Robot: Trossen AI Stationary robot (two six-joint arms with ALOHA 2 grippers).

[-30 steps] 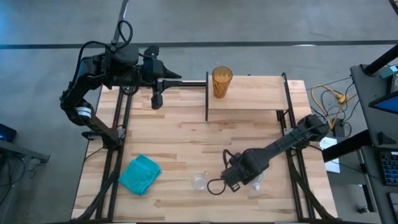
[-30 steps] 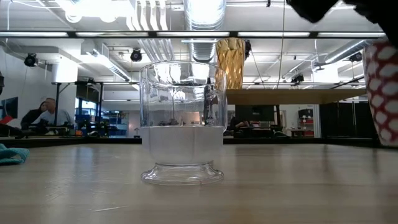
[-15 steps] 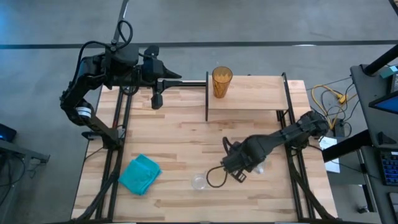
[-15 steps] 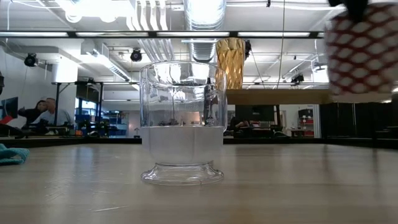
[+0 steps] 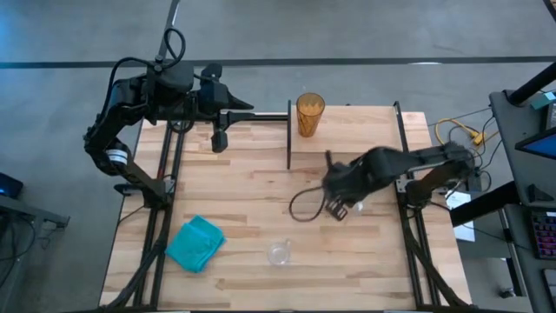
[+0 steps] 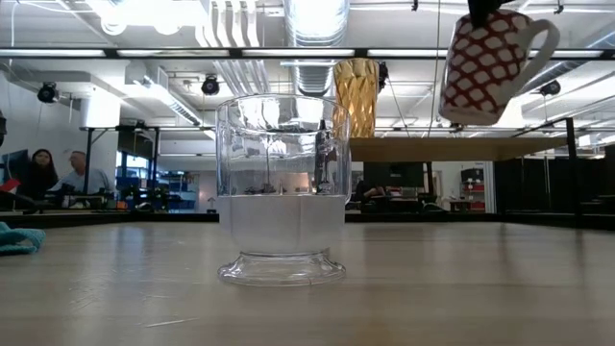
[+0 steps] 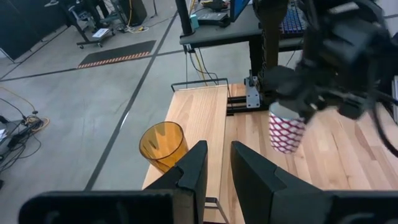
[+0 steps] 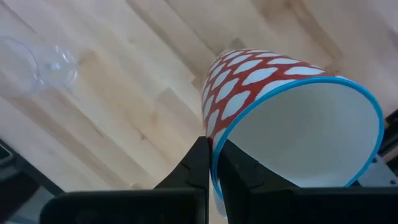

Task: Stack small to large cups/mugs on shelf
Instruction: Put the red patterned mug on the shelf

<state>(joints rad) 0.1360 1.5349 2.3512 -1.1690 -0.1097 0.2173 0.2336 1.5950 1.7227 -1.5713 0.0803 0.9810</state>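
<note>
The white mug with the red pattern [image 6: 488, 65] hangs from my right gripper [image 5: 340, 202], which is shut on it above the table just in front of the shelf [image 5: 347, 132]. It also shows in the left wrist view [image 7: 286, 130] and the right wrist view [image 8: 249, 87]. The amber tumbler [image 5: 309, 113] stands by its base on the shelf's far left corner. The tiny clear glass cup [image 5: 278, 253] stands on its foot near the table's near edge. My left gripper [image 5: 248, 110] waits at the far left, its fingers close together and empty. My right gripper holds the mug by its blue-edged rim [image 8: 214, 163], one finger inside and one outside the wall. The fingers come from above, pointing down. The mug is lifted clear of the table and hangs tilted below them, its handle [image 6: 543, 34] close to the side the fingers grip.
A teal cloth [image 5: 195, 243] lies at the table's near left. The shelf's black frame posts [image 5: 288, 139] stand at its left end. Bare shelf board lies to the right of the tumbler [image 7: 163, 144].
My right gripper has lifted the mug off the table from beside the glass cup. It has carried it up and toward the far edge, to just in front of the shelf. The mug is now clear of the table and tilted. The glass cup has stayed in place.
</note>
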